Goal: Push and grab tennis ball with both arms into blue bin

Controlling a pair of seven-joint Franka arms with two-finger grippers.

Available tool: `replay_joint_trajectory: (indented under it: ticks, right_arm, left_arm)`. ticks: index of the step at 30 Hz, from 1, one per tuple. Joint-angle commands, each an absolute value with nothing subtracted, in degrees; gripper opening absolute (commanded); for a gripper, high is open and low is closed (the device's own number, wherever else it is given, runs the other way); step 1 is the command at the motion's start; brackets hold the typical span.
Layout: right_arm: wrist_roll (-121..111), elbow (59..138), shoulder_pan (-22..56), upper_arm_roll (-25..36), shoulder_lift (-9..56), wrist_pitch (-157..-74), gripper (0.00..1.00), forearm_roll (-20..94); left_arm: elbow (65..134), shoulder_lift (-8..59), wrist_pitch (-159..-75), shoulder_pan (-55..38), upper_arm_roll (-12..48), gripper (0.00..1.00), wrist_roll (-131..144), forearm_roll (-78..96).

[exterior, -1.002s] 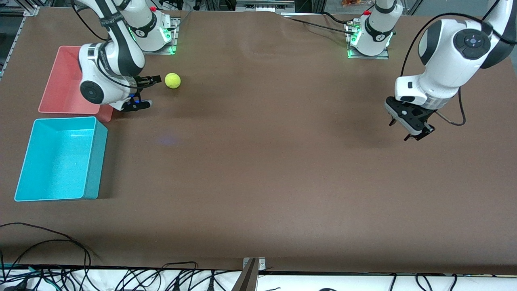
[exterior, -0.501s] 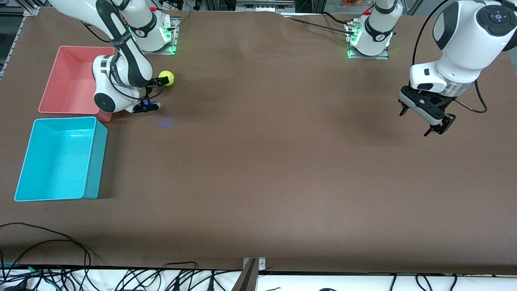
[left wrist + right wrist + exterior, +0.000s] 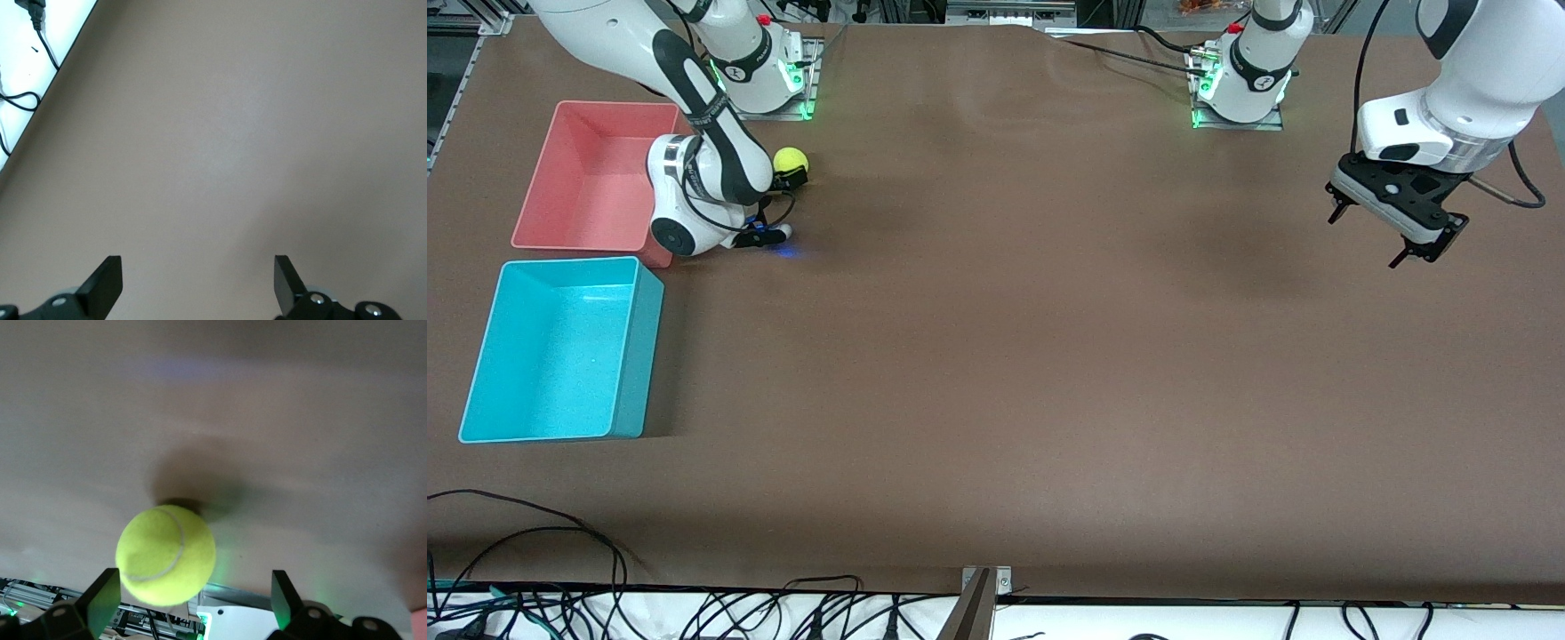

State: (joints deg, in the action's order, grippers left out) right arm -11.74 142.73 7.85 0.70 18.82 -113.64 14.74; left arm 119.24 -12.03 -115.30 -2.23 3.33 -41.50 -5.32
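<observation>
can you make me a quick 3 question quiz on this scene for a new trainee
1. True or false: the tennis ball already lies in the blue bin.
2. Which is nearer the front camera: A) the pink bin, B) the blue bin?
3. Which gripper has the ball between its open jaws?

Key
1. False; it sits on the table beside the pink bin.
2. B.
3. The right gripper; the left gripper rises open over bare table at its own end.

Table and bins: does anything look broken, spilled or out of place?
Nothing stands out. The tennis ball sits on the table by the open right gripper; the blue bin stands upright and undamaged.
</observation>
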Motion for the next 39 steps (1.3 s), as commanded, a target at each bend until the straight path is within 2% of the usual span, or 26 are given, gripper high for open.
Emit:
replay_joint_trajectory:
  ticks: [1,11,20,23,32,39]
  right_arm:
    - [-13.10,142.65,7.65,0.70,18.98,-113.38,1.00,16.43]
    - [-13.18,142.56,7.03,0.79,20.74,-112.59,0.97,18.46]
    - [-13.10,142.30,6.68,0.88,21.09,-111.98,0.53,19.60]
    - [-13.01,141.33,6.24,1.05,21.09,-110.05,0.44,19.78]
    - [-13.36,137.29,4.39,1.23,21.09,-105.74,0.42,19.51]
    - [-13.10,128.08,4.75,1.23,21.18,-101.70,0.42,16.10]
  left_arm:
    - [116.02,-12.04,-111.28,-2.20,3.60,1.00,-36.49,-5.54]
    - [107.76,-11.87,-100.56,-2.72,3.60,1.00,-23.48,-3.17]
    - [103.63,-11.87,-93.26,-2.90,3.60,1.00,-13.55,-2.11]
    - [102.48,-11.87,-90.80,-2.81,3.60,1.00,-9.59,0.52]
    - [99.06,-11.78,-85.44,-2.90,3.78,1.00,-0.80,2.99]
    - [96.16,-10.90,-83.41,-3.08,3.96,1.00,0.97,2.99]
